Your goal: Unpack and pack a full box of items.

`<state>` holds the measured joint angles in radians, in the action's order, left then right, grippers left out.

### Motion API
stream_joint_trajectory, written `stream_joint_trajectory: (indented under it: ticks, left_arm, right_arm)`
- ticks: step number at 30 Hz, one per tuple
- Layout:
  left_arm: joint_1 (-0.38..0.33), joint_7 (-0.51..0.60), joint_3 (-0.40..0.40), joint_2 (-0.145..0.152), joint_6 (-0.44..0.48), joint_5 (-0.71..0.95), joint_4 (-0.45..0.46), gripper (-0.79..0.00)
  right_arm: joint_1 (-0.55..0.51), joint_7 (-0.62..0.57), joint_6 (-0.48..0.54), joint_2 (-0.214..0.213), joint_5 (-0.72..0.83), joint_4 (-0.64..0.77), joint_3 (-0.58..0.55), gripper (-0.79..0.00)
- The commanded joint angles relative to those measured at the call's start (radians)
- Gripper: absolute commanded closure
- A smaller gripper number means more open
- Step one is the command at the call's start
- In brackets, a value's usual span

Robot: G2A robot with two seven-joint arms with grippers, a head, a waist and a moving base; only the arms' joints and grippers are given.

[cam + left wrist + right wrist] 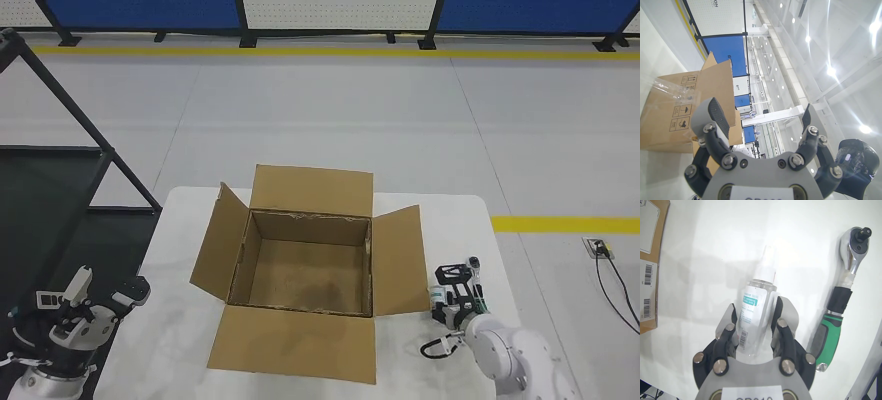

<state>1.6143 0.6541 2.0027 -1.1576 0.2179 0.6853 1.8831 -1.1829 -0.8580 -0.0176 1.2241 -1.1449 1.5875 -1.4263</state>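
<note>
The box (292, 343) stands open in the middle of the white table (180, 230), all four flaps folded outward and its brown floor bare, so the unpacking looks finished, or nearly so, and the packing has yet to put anything back inside. To the box's right, the right gripper (756, 306) is closing its dark rubber pads around a clear plastic spray bottle (758, 289), a slim cylinder with a white cap and a printed label; it rests on the table. Just beside it lies a ratchet wrench (840, 302), with a polished steel head and a green and black moulded handle. The left gripper (761, 108) sits near the table's left edge, pointing upward, its ribbed pads spread wide and holding nothing. The corrugated cardboard carries clear, wrinkled tape (677, 92) on its outer wall.
</note>
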Motion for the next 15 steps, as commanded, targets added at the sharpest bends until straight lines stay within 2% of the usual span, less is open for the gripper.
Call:
stream_joint_trajectory:
  ticks: [1, 8, 15]
  left_arm:
    - [0.000, 0.000, 0.000, 0.000, 0.000, 0.000, 0.000, -0.785]
    - [0.000, 0.000, 0.000, 0.000, 0.000, 0.000, 0.000, -0.785]
    - [0.000, 0.000, 0.000, 0.000, 0.000, 0.000, 0.000, -0.785]
  right_arm:
    - [-0.001, 0.001, -0.001, -0.001, 0.006, 0.004, -0.008, 0.000]
    - [-0.041, 0.019, 0.018, -0.009, 0.063, 0.078, -0.071, 0.000]
    - [-0.141, 0.073, 0.020, -0.018, 0.208, 0.268, -0.208, 0.000]
